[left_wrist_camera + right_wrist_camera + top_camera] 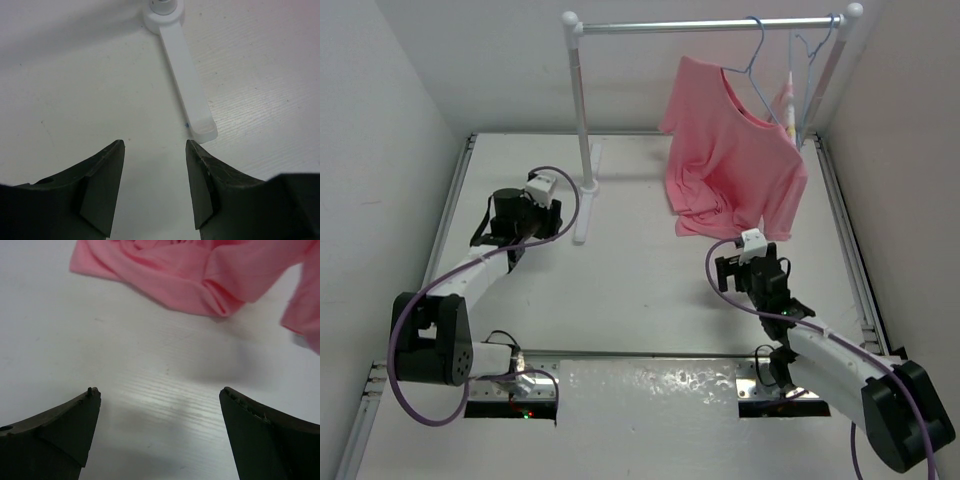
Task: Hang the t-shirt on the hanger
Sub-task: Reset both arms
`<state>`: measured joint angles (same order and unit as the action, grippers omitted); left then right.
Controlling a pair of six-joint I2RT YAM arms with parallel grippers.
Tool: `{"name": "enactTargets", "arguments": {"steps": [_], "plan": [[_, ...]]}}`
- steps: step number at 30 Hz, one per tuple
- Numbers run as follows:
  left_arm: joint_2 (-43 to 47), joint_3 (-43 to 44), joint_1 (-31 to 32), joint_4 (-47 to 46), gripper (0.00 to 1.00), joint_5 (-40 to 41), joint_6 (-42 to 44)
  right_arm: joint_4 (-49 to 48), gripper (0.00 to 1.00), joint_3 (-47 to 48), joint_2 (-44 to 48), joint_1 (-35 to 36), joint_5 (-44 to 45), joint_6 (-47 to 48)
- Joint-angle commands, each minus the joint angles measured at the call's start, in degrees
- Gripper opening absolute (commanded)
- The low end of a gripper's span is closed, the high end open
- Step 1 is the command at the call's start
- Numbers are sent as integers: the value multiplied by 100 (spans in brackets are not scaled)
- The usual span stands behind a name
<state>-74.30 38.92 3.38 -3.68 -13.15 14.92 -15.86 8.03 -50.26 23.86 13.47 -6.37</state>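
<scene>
Two arms sit low over the desk [640,200]; the left arm [510,215] keeps clear by the rail's foot [187,95], left jaws half apart and empty; further right, the t-shirt [735,170] hangs on the hanger [745,62] hooked over the rail [700,26], hem bunched and seemingly brushing the desk; beneath it the right arm [760,275] has the right jaws spread wide, gripping nothing, since the rail carries the shirt's weight.

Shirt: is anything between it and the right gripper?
Nothing visible. Only bare table lies between the open right gripper and the shirt.
</scene>
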Motion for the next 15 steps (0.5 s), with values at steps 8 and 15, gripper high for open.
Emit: {"name": "enactTargets", "arguments": {"steps": [8, 15], "plan": [[74, 257, -74, -300, 49, 734, -138, -1156, 99, -188, 60, -13, 955, -75], [65, 213, -118, -220, 48, 455, -42, -1060, 99, -109, -54, -13, 894, -84]]}}
